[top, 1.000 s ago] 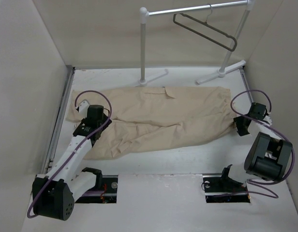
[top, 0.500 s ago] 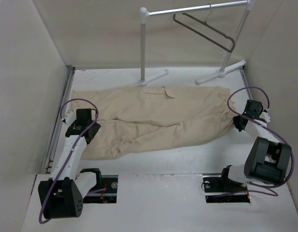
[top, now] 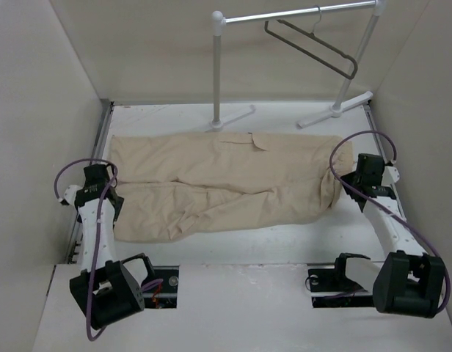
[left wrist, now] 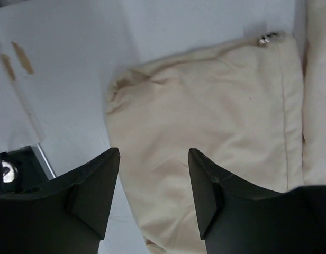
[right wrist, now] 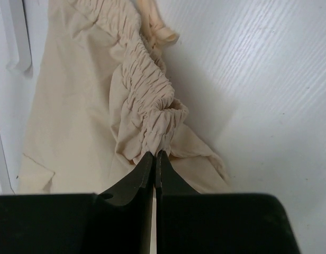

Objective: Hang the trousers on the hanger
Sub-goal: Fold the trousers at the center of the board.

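The beige trousers [top: 226, 176] lie flat across the table, stretching from left to right. The dark hanger [top: 314, 48] hangs tilted from the white rail at the back right. My right gripper [top: 346, 185] is shut on the gathered elastic edge of the trousers [right wrist: 152, 121] at their right end, the jaws [right wrist: 155, 154] pinching the bunched cloth, which folds up there. My left gripper [top: 110, 199] hovers open at the trousers' left end. In the left wrist view its jaws [left wrist: 152, 159] stand apart above a rounded cloth end [left wrist: 216, 116], holding nothing.
The white garment rail [top: 219, 66] stands at the back, its feet [top: 336, 108] resting on the table just behind the trousers. Walls close in on the left, right and back. Dark slots show at the table's front edge, one on the left and one on the right.
My right gripper has shut on the trousers' right end and drawn it inward and up into a fold. My left arm has swung left off the cloth to the trousers' left end, its jaws widening.
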`<state>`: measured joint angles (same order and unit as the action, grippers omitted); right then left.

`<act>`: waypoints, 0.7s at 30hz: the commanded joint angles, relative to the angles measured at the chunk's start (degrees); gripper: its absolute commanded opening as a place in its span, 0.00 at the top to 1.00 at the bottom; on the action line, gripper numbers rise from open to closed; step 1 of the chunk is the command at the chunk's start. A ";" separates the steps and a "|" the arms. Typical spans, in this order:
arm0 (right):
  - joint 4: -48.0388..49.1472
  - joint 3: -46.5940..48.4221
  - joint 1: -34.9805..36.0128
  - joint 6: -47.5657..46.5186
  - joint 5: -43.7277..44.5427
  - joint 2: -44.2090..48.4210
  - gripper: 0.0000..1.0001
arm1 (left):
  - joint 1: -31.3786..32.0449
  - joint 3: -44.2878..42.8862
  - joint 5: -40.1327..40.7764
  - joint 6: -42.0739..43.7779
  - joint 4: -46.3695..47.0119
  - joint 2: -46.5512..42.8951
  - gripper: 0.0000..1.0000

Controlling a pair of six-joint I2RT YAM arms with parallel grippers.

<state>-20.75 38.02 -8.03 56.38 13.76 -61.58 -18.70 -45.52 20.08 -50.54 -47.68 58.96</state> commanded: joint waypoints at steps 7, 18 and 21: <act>4.05 1.35 3.07 1.45 -2.15 -5.82 0.95 | -7.98 9.03 -1.44 -3.06 4.43 0.72 0.54; 4.06 -1.11 1.49 1.98 -2.33 -4.69 0.95 | -9.38 17.12 -3.64 -3.86 18.05 4.32 0.66; 3.00 -1.11 -0.01 1.89 -2.07 -4.34 0.95 | -10.00 17.13 -5.30 -2.37 22.01 5.99 0.83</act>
<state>-18.59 37.21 -6.68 57.69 11.53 -67.59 -27.86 -29.23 16.80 -53.04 -31.90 63.40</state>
